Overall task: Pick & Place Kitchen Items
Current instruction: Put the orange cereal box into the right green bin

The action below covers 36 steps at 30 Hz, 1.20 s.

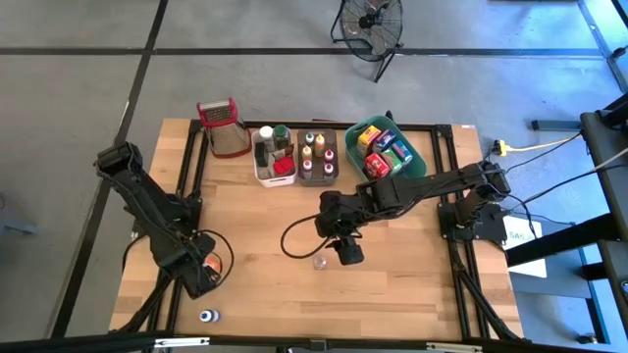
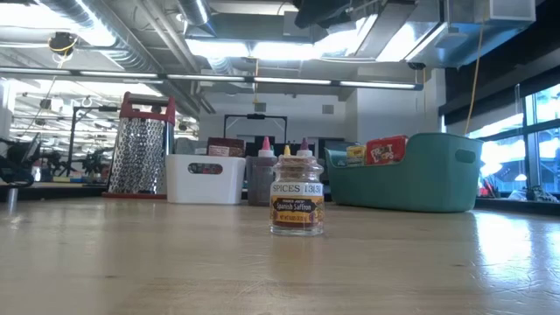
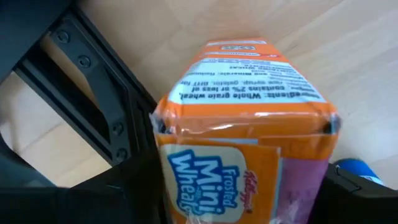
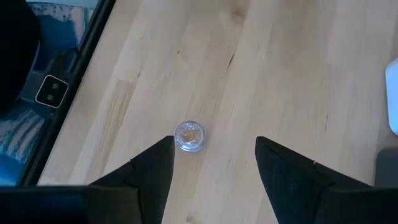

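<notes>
A small glass spice jar with a brown label [image 2: 297,199] stands upright on its base on the wooden table [image 1: 412,284]. From above it is a tiny clear jar [image 1: 320,262]. My right gripper [image 4: 214,149] is open and hovers above the table. The jar [image 4: 189,135] shows just beyond its fingertips, closer to one finger, untouched. Near the table's left edge my left gripper [image 1: 203,267] is shut on an orange Frosted Mini Wheats box [image 3: 249,124]. A small blue-capped item [image 1: 208,316] lies by the near edge. My left gripper [image 3: 242,199] pinches the Mini Wheats box between its two fingers, one dark finger [image 3: 140,186] on each narrow side of the printed front end [image 3: 211,180]. The box points away from the wrist over the table. Whether it rests on the wood, I cannot tell.
At the far edge stand a steel grater with a red handle [image 1: 224,127], a white bin [image 1: 275,159], a brown bin of bottles [image 1: 317,157] and a teal bin of boxes [image 1: 388,152]. Bare wood lies in the middle and toward the near right.
</notes>
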Each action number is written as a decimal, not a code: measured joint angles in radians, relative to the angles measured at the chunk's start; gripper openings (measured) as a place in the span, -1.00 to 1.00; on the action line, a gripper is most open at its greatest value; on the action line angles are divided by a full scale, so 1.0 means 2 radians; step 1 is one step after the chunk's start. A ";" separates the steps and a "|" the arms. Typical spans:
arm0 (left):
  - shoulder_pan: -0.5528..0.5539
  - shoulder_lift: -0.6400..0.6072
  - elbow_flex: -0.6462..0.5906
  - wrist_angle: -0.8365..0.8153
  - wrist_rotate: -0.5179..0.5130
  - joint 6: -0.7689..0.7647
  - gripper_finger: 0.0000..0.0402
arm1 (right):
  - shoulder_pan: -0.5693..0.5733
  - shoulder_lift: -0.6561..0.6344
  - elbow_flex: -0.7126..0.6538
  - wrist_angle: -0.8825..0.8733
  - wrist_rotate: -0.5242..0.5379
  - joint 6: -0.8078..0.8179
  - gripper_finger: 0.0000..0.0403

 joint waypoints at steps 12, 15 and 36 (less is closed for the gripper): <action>0.000 0.000 0.000 0.012 -0.006 0.028 0.20 | 0.000 0.000 0.000 0.000 0.000 0.000 0.13; 0.000 0.000 0.000 0.013 -0.006 0.028 0.10 | 0.000 0.000 0.000 -0.002 0.000 0.000 0.13; 0.042 -0.001 0.053 0.008 -0.034 0.152 -0.30 | 0.016 0.000 0.000 -0.026 -0.058 0.010 0.14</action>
